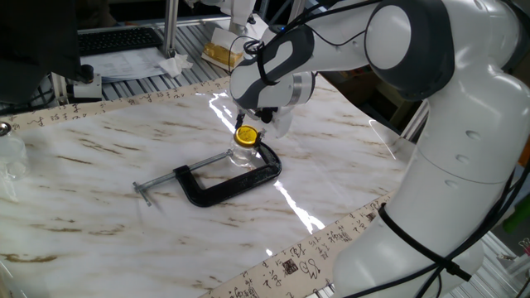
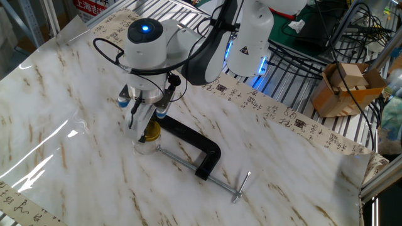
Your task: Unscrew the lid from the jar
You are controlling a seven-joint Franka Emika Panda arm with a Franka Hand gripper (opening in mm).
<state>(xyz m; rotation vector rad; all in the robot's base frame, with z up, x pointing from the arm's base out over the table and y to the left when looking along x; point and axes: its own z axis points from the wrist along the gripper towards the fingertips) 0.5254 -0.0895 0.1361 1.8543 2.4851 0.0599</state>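
Observation:
The small clear glass jar (image 1: 241, 155) stands on the marble table, held in the mouth of a black C-clamp (image 1: 234, 183). Its yellow lid (image 1: 246, 134) sits on top. My gripper (image 1: 252, 125) points down right over the lid, with a finger close against it on each side. In the other fixed view the gripper (image 2: 148, 120) stands over the lid (image 2: 151, 131) and the jar (image 2: 145, 146). The fingers (image 2: 134, 118) hide part of the lid's rim.
The C-clamp's (image 2: 191, 145) screw and handle bar (image 2: 240, 186) stick out across the table. A cardboard box (image 2: 342, 88) and cables lie beyond the table's edge. Papers and a keyboard (image 1: 120, 41) lie behind the table.

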